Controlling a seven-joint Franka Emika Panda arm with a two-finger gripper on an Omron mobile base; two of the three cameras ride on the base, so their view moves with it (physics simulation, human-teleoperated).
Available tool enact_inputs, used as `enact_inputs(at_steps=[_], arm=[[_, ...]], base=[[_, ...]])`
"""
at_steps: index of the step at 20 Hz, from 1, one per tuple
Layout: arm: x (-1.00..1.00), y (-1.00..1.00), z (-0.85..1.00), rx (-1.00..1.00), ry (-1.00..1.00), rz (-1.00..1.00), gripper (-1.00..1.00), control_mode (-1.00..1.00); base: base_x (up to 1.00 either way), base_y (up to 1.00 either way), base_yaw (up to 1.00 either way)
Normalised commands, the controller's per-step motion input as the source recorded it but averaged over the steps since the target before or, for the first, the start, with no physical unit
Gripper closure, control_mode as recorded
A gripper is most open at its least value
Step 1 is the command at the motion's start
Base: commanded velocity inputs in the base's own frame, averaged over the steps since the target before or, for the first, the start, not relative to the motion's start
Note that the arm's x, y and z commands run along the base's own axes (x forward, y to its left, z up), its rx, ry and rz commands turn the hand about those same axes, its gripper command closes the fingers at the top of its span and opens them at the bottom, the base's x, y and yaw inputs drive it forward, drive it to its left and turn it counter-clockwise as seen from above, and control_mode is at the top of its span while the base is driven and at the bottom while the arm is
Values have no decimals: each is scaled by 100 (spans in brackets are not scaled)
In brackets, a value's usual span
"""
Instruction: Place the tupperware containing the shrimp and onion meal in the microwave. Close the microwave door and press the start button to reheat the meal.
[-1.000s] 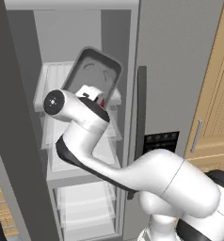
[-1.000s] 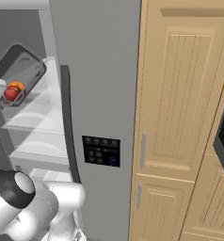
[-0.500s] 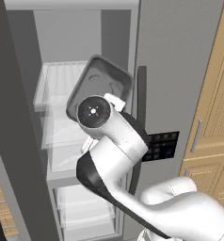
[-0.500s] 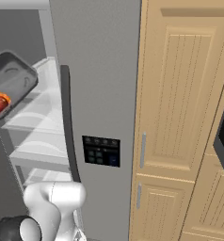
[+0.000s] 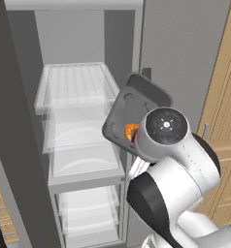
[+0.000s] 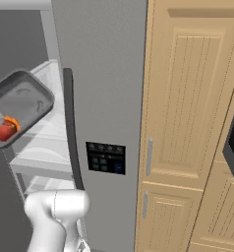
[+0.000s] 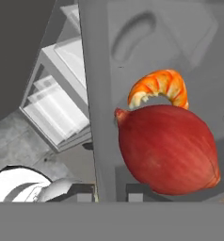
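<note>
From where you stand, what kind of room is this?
Most likely a kitchen: an open fridge with clear shelves, tall wooden cupboards, and a tupperware holding an onion and a shrimp.

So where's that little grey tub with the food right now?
The tupperware is held up in the air in front of the open fridge, tilted steeply, left of the fridge's dark handle in the right base view, with the onion and shrimp inside.

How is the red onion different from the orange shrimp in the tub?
The onion is dark red; the shrimp is orange with pale stripes. The onion is round and plump; the shrimp is thin and curved like an arch. In the hand view the onion looks much bigger than the shrimp. Both sit together, touching, inside the grey tupperware, which is tilted.
</note>
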Motion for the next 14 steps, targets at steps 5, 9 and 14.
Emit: enact_inputs(at_steps=[5, 9, 14], arm=[[-30, -70, 0, -6, 8, -14, 100, -100], [-15, -65, 0, -8, 19, -23, 100, -100], [2, -97, 0, 0, 26, -34, 100, -100]], base=[[0, 0, 0], [0, 0, 0], [0, 0, 0]])
